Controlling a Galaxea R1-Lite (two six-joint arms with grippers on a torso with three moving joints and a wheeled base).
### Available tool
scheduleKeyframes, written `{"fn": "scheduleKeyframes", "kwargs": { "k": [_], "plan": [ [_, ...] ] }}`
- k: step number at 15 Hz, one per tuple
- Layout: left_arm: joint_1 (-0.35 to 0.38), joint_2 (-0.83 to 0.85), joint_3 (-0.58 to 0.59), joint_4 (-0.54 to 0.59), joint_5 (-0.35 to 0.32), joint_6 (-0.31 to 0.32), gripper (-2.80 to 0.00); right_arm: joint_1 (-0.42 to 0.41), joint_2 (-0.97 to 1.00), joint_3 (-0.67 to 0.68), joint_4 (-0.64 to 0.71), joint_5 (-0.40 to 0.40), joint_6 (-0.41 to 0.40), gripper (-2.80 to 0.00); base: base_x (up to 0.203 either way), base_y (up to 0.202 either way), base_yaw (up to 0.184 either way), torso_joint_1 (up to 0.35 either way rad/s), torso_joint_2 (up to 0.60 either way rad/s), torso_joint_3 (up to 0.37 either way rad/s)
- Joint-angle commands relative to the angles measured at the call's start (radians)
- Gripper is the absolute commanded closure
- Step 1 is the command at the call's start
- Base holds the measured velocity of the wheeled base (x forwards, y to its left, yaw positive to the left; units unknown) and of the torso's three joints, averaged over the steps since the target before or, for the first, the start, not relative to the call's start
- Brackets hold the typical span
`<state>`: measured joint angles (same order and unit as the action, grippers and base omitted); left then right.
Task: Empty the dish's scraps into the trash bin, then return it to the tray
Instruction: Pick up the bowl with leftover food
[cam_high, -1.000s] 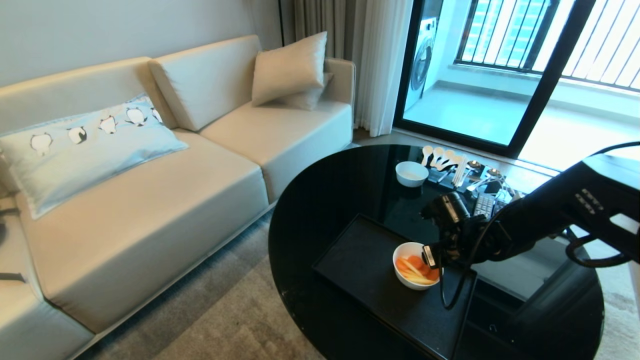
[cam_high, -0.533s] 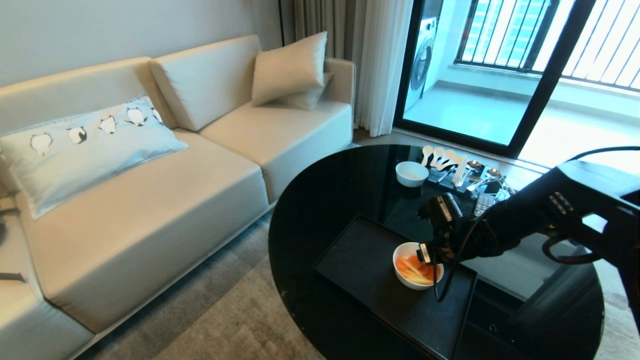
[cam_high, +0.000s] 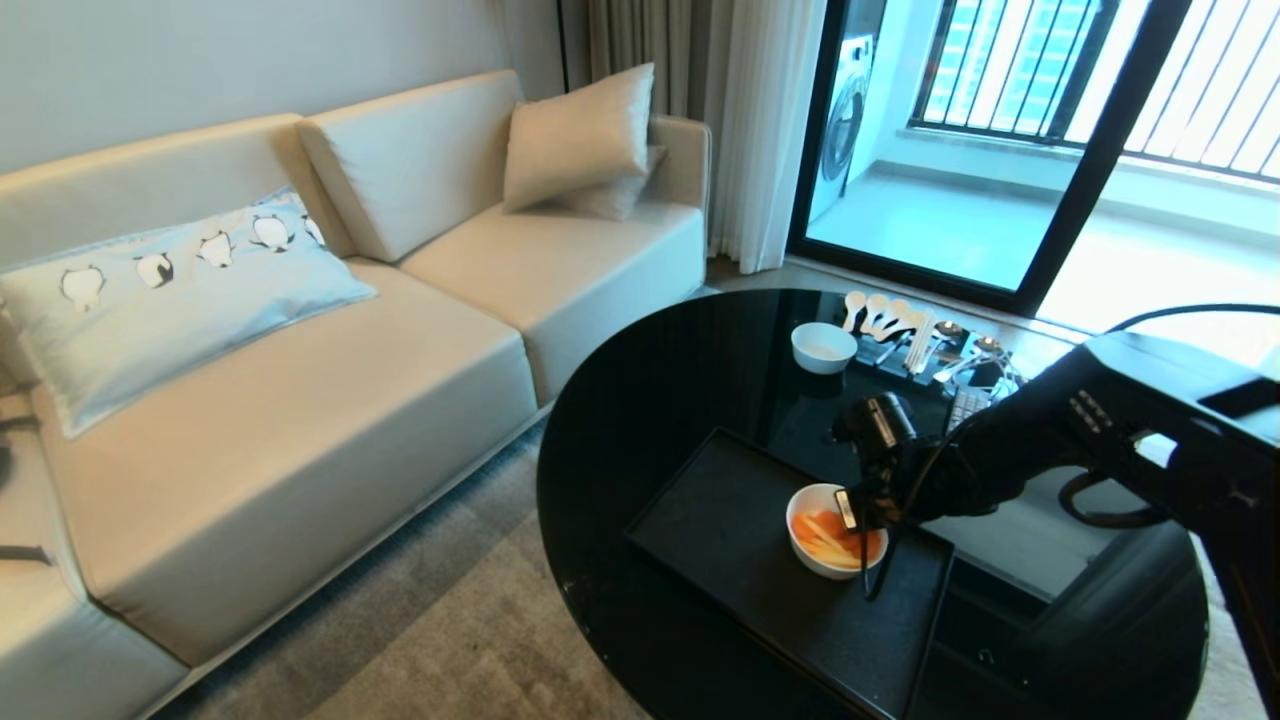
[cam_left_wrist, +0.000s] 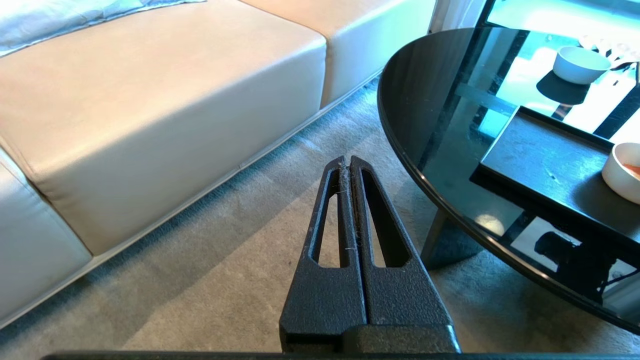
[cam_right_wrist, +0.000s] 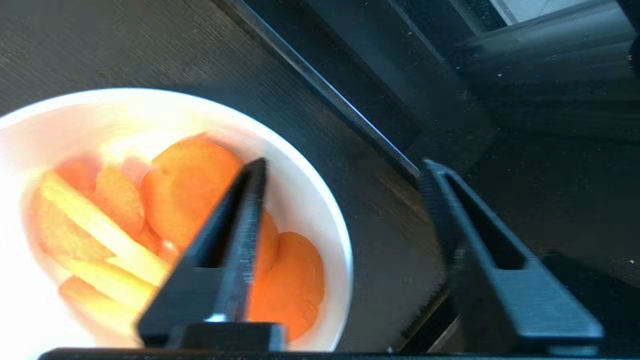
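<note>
The bowl (cam_high: 822, 546) is showing plain white, and the scraps (cam_high: 832, 537) in it are showing orange rounds mixed with pale yellow strips. The tray (cam_high: 735, 535) is looking matte black, and the round table (cam_high: 650, 400) under it is shining glossy black. The sofa (cam_high: 300, 400) is showing plain cream, with a beige cushion (cam_high: 578, 137) at its far end. The long pillow (cam_high: 170, 290) is showing pale blue with a row of black-and-white penguins. The carpet (cam_high: 450, 640) is looking grey. A smaller bowl (cam_high: 823, 347) is showing white too.

The left gripper (cam_left_wrist: 348, 162), fingers pressed together, hangs over carpet (cam_left_wrist: 210, 260) between sofa (cam_left_wrist: 150, 110) and round table (cam_left_wrist: 440, 115).
</note>
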<state>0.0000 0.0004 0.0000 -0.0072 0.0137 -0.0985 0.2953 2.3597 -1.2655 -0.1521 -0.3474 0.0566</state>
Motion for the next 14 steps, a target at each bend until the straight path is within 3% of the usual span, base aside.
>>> {"fn": "scheduleKeyframes", "kwargs": {
  "k": [1,14],
  "plan": [
    [0.0,0.0,0.0,0.0,0.0,-0.001,0.0,-0.005,0.01,0.0,-0.001,-0.002,0.0,0.0,0.0,0.0,0.0,0.0,0.0,0.0],
    [0.0,0.0,0.0,0.0,0.0,-0.001,0.0,-0.02,-0.011,0.012,0.002,0.002,0.002,0.0,0.0,0.0,0.0,0.0,0.0,0.0]
  ]
}}
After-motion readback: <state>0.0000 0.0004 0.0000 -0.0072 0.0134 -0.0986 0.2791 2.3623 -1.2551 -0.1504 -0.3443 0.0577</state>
